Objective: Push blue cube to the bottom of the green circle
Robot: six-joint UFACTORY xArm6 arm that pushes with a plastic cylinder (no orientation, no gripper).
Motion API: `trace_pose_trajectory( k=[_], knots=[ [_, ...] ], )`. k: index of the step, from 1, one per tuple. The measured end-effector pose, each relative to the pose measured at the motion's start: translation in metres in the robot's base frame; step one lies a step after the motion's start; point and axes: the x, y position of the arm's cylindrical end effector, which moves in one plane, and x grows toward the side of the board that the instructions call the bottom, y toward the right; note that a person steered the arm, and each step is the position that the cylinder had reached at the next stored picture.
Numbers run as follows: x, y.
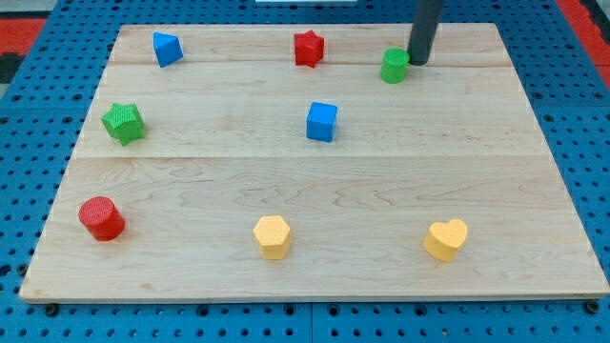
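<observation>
Wooden board (pixel 315 191) with eight blocks; no containers are present, so nothing is held in anything. My tip (pixel 416 63), the bare lower end of a dark rod with no jaws to open or close and nothing in its hold, stands at the view's top right, just beside the green circle (pixel 395 66) on its right, possibly touching it. The blue cube (pixel 322 121) lies near the board's middle, below and to the left of the green circle, well apart from the tip. To do the step well, the tip would probably best travel around the green circle without nudging it, come to the cube's left side, and push it toward the view's right until it sits directly below the circle, correcting any sideways drift with short strokes. Bystanders: blue block (pixel 167 48), red star (pixel 308 48), green star (pixel 124 122), red cylinder (pixel 101 218), yellow hexagon (pixel 273 235), yellow heart (pixel 446 238).
</observation>
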Motion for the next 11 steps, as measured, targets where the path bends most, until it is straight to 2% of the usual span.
trace_pose_trajectory(
  k=[1,2,4,5,6,7,8,9,10,11],
  knots=[
    [0.013,-0.02],
    [0.027,-0.001],
    [0.03,-0.118],
    [0.05,-0.079],
    [0.122,-0.029],
    [0.159,-0.074],
    [0.149,-0.139],
    [0.118,-0.139],
    [0.142,-0.134],
    [0.172,-0.168]
  ],
)
